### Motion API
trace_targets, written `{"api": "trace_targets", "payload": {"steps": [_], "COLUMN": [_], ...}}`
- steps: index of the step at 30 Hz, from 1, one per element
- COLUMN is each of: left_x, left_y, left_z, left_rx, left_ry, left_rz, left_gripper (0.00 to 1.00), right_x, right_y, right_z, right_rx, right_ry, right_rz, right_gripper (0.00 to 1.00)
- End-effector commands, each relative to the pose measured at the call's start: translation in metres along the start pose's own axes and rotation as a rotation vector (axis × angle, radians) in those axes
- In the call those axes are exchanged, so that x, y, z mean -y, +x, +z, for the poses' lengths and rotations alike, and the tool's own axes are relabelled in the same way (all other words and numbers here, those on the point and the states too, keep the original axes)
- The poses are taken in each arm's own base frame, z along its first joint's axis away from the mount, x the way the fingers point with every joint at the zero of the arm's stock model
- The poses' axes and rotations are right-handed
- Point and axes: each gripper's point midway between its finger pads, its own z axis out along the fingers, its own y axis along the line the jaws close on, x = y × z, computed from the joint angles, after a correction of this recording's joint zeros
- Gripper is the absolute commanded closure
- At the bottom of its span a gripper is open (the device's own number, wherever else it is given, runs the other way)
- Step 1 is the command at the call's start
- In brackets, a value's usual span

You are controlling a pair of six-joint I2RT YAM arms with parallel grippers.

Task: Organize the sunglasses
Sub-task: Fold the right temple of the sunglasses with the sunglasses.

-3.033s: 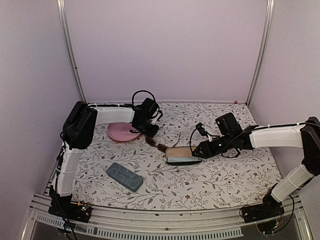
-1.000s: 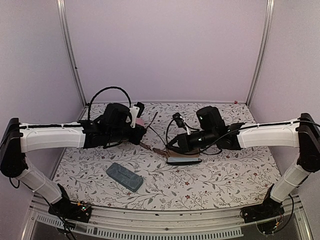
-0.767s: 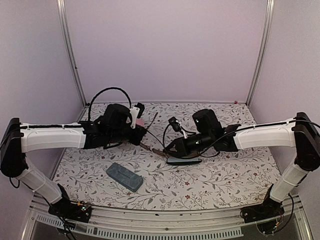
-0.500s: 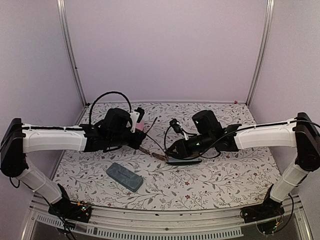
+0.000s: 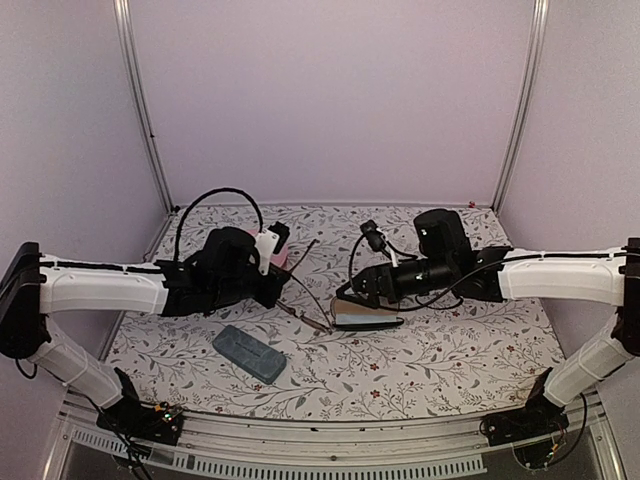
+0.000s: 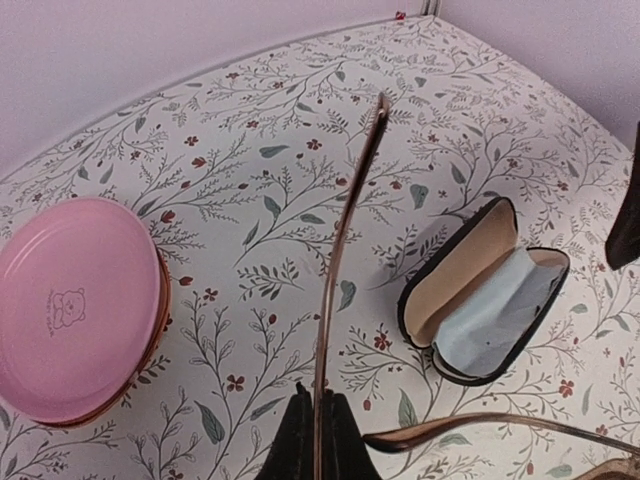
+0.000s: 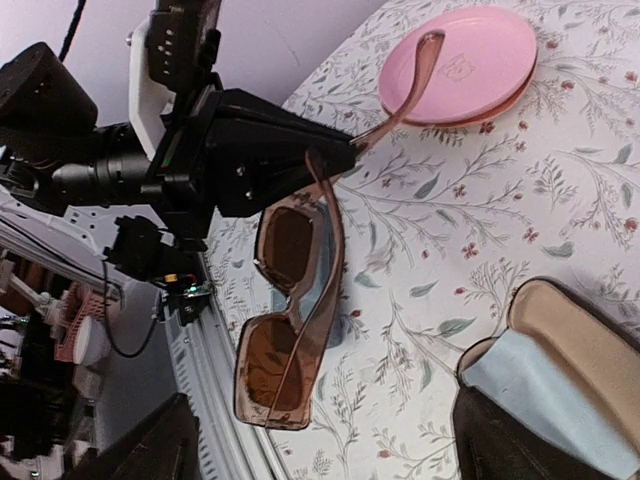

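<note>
Item: reddish-brown sunglasses, hanging clear of the table, just left of the open black case. Your left fingers are clenched on one thin arm. Your right fingers are spread wide and empty, high above the case. Risk: a one-arm pinch may let the frame swing or slip, and the unfolded arms may catch the case rim.

reddish-brown translucent plastic sunglasses: smooth glossy frame, dark shiny lenses | black oblong hard case: matt tan lining, soft pale blue cloth inside | round pink plate: glossy plastic | floral tablecloth: matt, printed
</note>
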Motion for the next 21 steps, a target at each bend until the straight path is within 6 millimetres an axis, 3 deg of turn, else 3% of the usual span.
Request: {"api": "trace_targets", "payload": {"steps": [1, 9, 21], "left_x": [0.011, 0.023, 0.029], "left_y": [-0.025, -0.038, -0.041], "left_z": [-0.014, -0.026, -0.026], "left_rx": [0.115, 0.18, 0.195], "left_ry": [0.004, -0.005, -0.032], "left_rz": [0.048, 0.083, 0.124], "left_gripper": [1.0, 1.0, 1.0], "right_x": [-0.024, -0.035, -0.049], "right_y": [0.014, 0.029, 0.052], "right_z": [0.01, 0.028, 0.041], "right_rx": [-0.04, -0.095, -0.165], "right_ry": [-0.174, -0.29, -0.433], "right_rz": [0.049, 0.139, 0.208], "right_gripper": [0.01, 0.0, 0.17]}}
